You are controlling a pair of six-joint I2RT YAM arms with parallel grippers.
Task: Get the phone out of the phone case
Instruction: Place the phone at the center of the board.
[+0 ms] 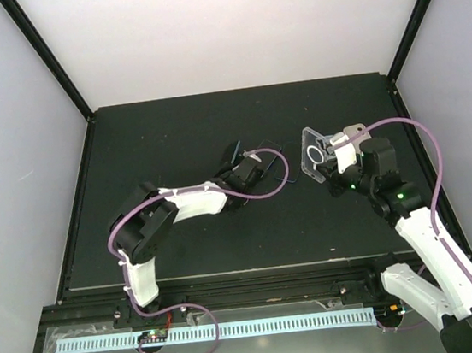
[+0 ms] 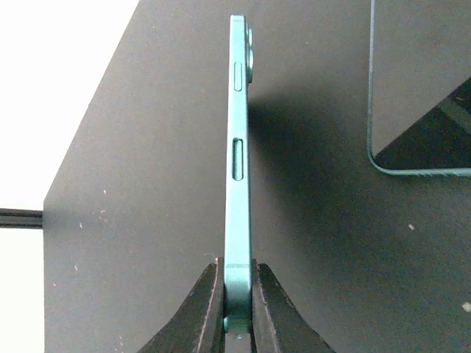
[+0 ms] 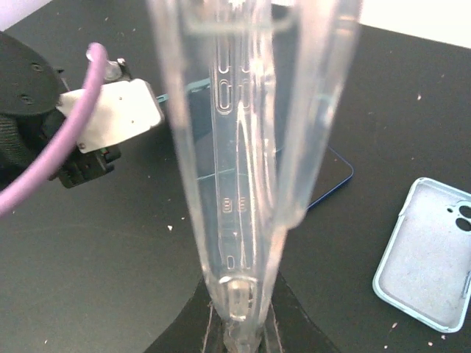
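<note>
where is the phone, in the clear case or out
Out: the left gripper pinches the bare green phone, the right gripper holds the empty clear case.

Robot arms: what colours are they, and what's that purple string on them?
Both the left arm and right arm have smooth white shells with chunky black joints. The purple string is a cable looping along each arm. Small green lights glow on the right one. The fingers are black wedges.

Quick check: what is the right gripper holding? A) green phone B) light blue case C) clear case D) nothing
C: the right gripper is shut on the clear case, the green phone is clamped in the left gripper, and the light blue case lies on the table.
</note>
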